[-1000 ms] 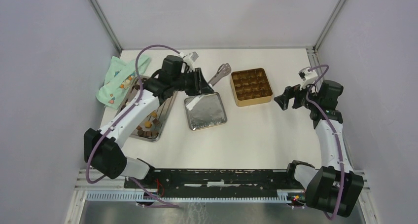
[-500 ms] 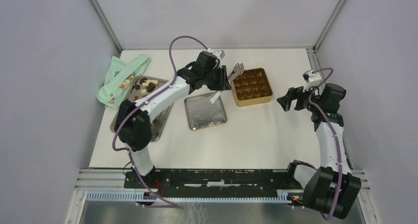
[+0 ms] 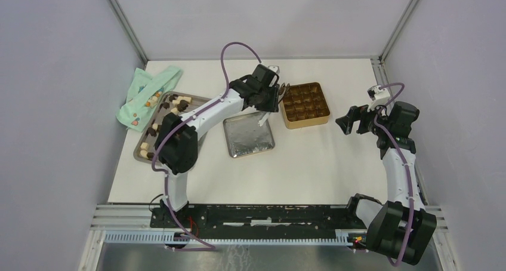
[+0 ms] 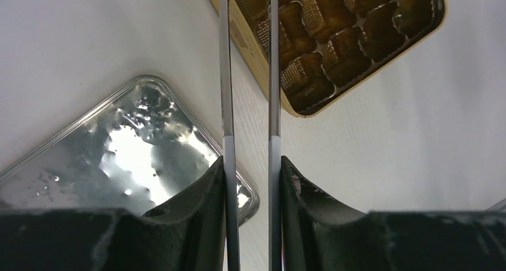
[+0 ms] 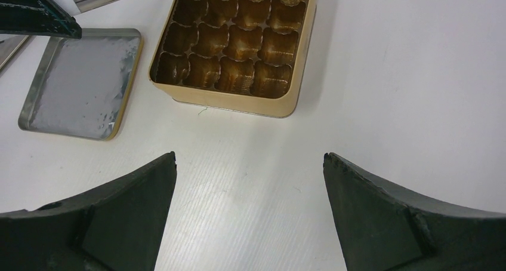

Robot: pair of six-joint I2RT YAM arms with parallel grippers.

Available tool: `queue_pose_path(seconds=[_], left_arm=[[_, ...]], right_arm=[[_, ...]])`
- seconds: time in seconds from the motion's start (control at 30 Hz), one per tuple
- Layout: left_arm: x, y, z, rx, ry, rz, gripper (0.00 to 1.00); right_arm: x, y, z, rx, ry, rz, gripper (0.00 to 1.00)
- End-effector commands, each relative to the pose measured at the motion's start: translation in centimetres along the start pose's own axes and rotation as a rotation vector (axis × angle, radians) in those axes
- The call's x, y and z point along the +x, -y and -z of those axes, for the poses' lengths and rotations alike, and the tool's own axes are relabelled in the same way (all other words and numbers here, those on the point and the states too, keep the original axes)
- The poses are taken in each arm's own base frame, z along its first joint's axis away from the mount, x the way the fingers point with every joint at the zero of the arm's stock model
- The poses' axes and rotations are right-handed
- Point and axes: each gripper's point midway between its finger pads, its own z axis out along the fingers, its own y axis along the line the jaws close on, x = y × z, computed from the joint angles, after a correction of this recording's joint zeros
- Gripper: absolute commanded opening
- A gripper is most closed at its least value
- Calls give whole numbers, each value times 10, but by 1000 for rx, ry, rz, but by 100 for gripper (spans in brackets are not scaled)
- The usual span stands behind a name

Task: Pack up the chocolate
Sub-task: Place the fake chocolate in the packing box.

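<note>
The chocolate lies as several dark, brown and cream chunks on a metal tray at the left. My left gripper is shut on the long metal tweezers, whose two arms reach over the left edge of the gold tin. The tweezer tips run out of the left wrist view, so whether they hold a chunk is hidden. The tin compartments that show look empty. My right gripper stands open right of the tin, with nothing between its fingers.
The silver tin lid lies face up between tray and tin. A green printed bag sits at the far left behind the tray. Metal frame posts and grey walls enclose the white table.
My left arm has swung right from over the tray and lid to the tin's left edge, carrying the tweezers. The right arm has barely moved.
</note>
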Motion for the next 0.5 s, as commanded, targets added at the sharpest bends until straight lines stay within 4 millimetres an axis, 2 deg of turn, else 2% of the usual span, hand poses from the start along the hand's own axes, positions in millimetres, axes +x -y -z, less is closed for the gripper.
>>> queue_pose_path(seconds=[0.0,0.3,0.47], left_arm=[[-28,1,2,-34,74,-63,4],[-24,1,-7,-42,47,-67,10],[-22,2,-8,-42,38,-62,21]], right_arm=[[-7,3,-1,3,36,18,98],[-6,2,0,-1,39,17,98],[-7,1,0,-4,42,17,98]])
